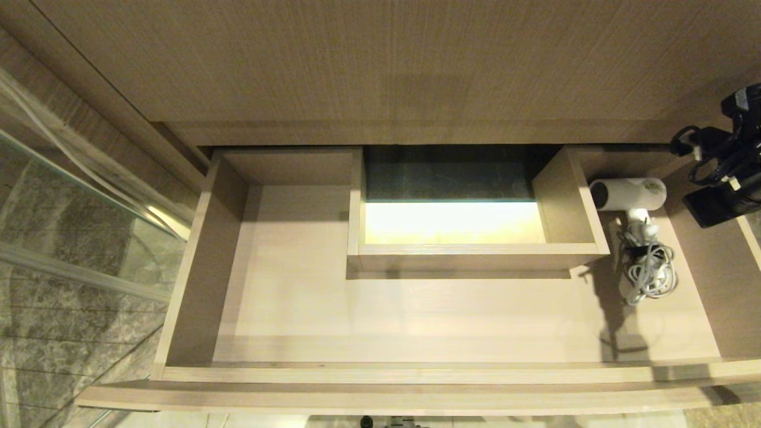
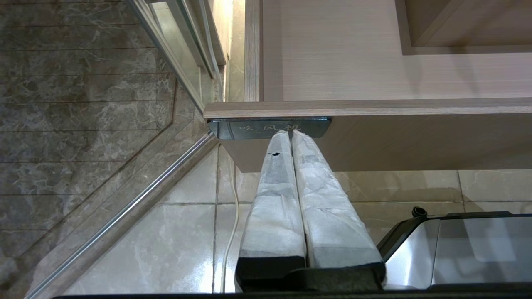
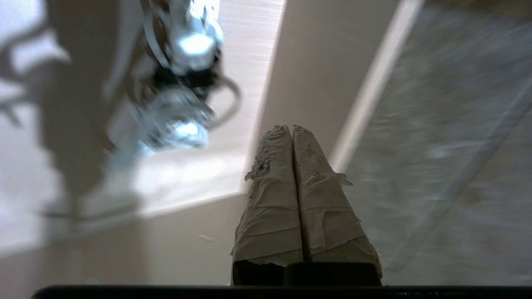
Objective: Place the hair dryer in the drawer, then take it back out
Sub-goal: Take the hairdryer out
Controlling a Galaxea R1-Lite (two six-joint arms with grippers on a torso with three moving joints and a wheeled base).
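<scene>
While the drawer stands pulled out: contents and hands are listed as follows.

Drawer (image 1: 285,285): wide, shallow, pale wood-grain; drawn fully forward, so that its whole floor is open from above.

Boxed cut-out (image 1: 469,255): set mid-rear, bottomless; judged to be there to clear plumbing, so nothing can be stored in it.

Hair dryer (image 1: 630,194): laid on the drawer floor in the narrow bay between the cut-out's right wall and the drawer's right side; barrel crosswise at the rear, handle pointing forward.

Cord (image 1: 649,270): bundled in loops at the handle end, kept compact so it fits the bay.

Right hand (image 3: 292,131): seen above the drawer's right side, near the dryer but apart from it; fingers pressed together on nothing.

Left hand (image 2: 289,135): parked below the drawer front, tips at a small dark label plate (image 2: 232,128); fingers clenched, nothing held.

Task stage: first half judged done; taking the dryer out not yet begun.
</scene>
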